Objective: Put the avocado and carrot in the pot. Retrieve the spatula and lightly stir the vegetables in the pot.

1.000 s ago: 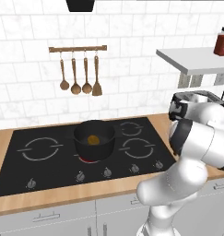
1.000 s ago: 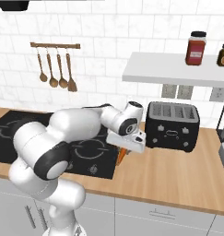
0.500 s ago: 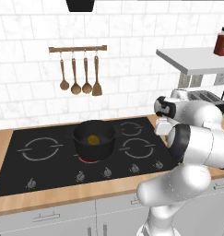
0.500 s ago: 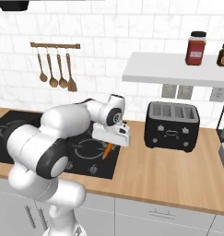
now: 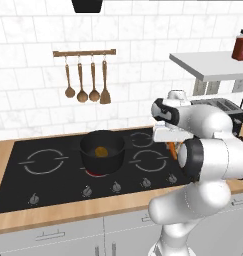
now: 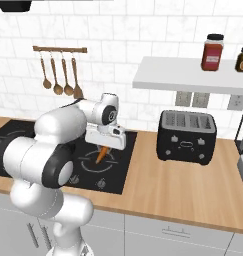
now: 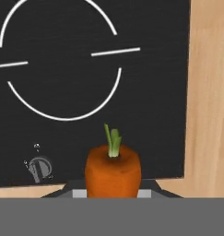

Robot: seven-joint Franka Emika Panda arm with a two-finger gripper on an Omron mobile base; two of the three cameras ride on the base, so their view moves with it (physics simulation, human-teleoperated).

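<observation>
Gripper [image 6: 104,148]: fingers clamped on the small, slim orange carrot [image 7: 113,171], which we see hanging tip-down below them, green stub pointing up toward the hand.

Beneath the fingers: black glass hob [image 7: 62,69], white burner ring; a round knob [image 7: 39,168] to one side.

Farther out, left of the fingers: squat round black pot [image 5: 102,151] on the hob, a yellow-orange vegetable piece [image 5: 101,151] inside.

Right of the fingers: black boxy toaster [image 6: 187,136] on the wooden counter [image 6: 193,185].
</observation>
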